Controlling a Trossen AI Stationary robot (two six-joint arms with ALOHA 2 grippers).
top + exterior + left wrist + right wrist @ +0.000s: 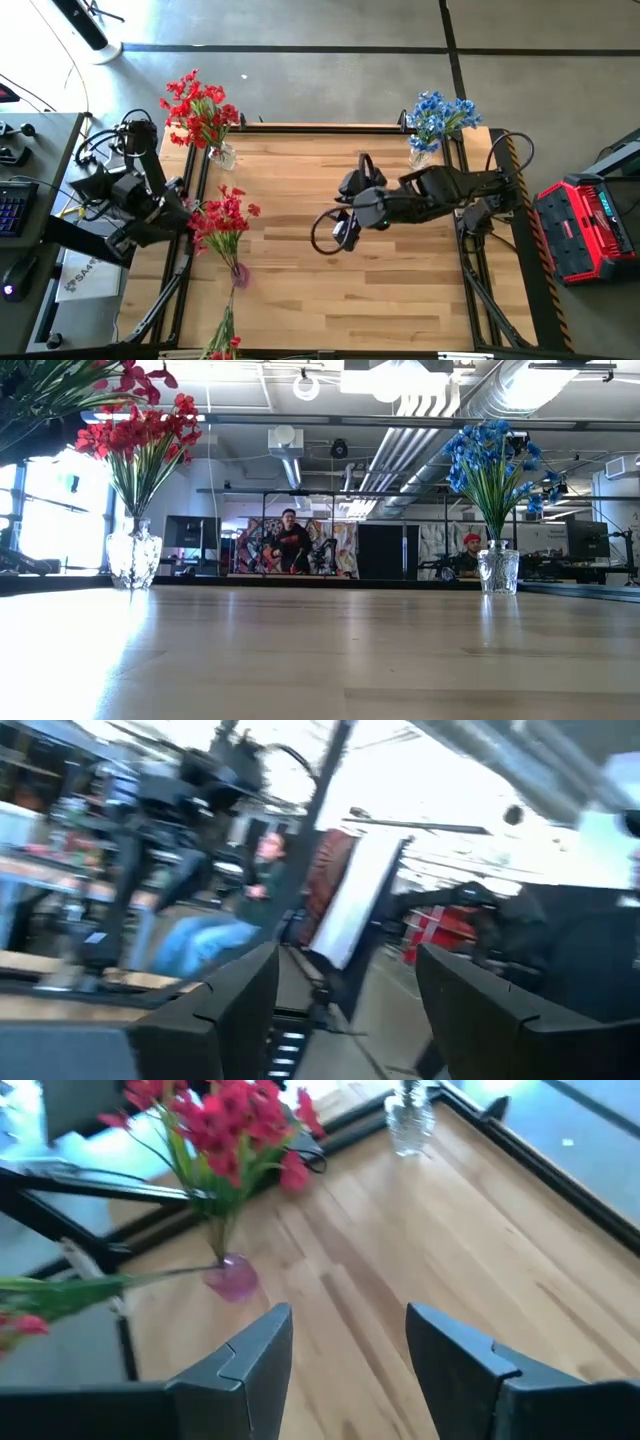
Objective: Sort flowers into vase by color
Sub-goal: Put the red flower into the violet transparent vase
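A glass vase with red flowers stands at the table's far left. A second glass vase with blue flowers stands at the far right. Near the left edge, a bunch of red flowers rises from a small purple base resting on the wood. One red spray trails from it toward the near edge. My left gripper is beside that bunch's blooms, open and empty. My right gripper hangs over mid-table, open, facing the bunch.
Black frame rails run along the table's left, right and far edges. Bare wood lies between the arms and the near edge. A red case sits off the table's right side. Two people show in the room behind.
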